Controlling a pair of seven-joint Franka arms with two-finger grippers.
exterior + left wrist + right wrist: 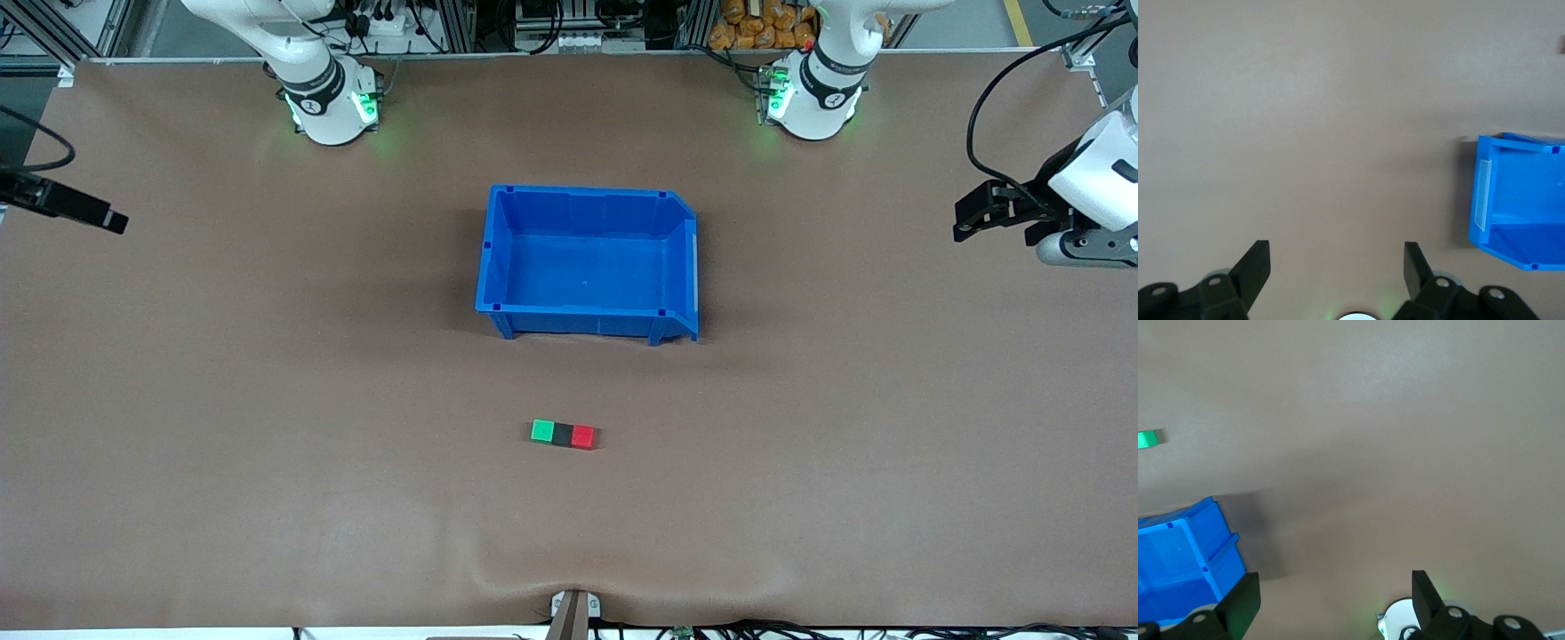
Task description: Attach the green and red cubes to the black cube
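Your three cubes already sit in a tight row on the desk (178,400), nearer the front camera than the blue bin (589,263): the green cube (542,431) toward the right arm's end, the black cube (563,434) in the middle, the red cube (582,436) toward the left arm's end. They look to be touching face to face, so the joining appears done, though you cannot confirm from here that they are actually locked together rather than merely side by side.

Both arms wait well apart from the row. The left gripper (978,213) hangs over the left arm's end of the desk, and in its wrist view (1336,267) the fingers are spread wide with nothing between them. The right gripper (111,220) sits at the right arm's edge of the desk, its fingers (1241,600) likewise wide apart and empty.

The main risk now is you undoing the result. If you bring either arm back in to check or nudge, an open finger sweeping low could knock an end cube off the black one or skew the row. A downward press on only one cube could also tip it and break the joint. The desk cover shows ripples near the front edge; dragging across it could shift the row.
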